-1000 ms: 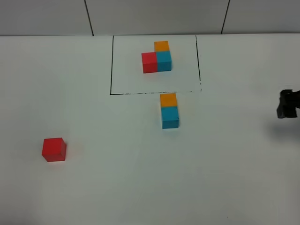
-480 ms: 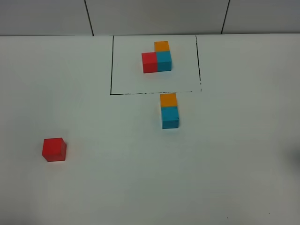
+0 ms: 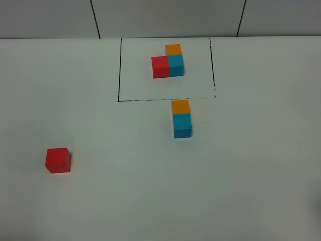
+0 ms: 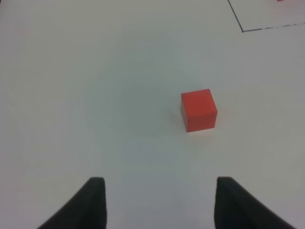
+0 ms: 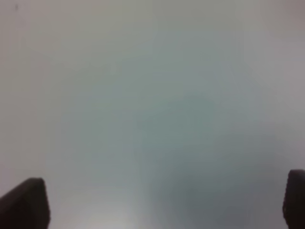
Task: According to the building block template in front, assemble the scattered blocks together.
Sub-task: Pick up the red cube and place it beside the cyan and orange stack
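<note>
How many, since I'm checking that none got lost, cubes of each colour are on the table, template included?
Red cubes: 2
Orange cubes: 2
Blue cubes: 2
Total: 6

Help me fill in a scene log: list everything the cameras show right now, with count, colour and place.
template trio: 1, orange, red and blue cubes joined in an L, inside the drawn frame at the far side of the table
black rectangle: 1, thin black line, drawn around the trio
orange block: 1, orange, just outside the frame's near edge
blue block: 1, blue, against the orange block's near side
red block: 1, red, alone at the near left
table: 1, white, under everything
wall: 1, grey with dark seams, behind the table
left end effector: 1, black, part open, empty, red block ahead of it
right end effector: 1, black, open, over bare table
</note>
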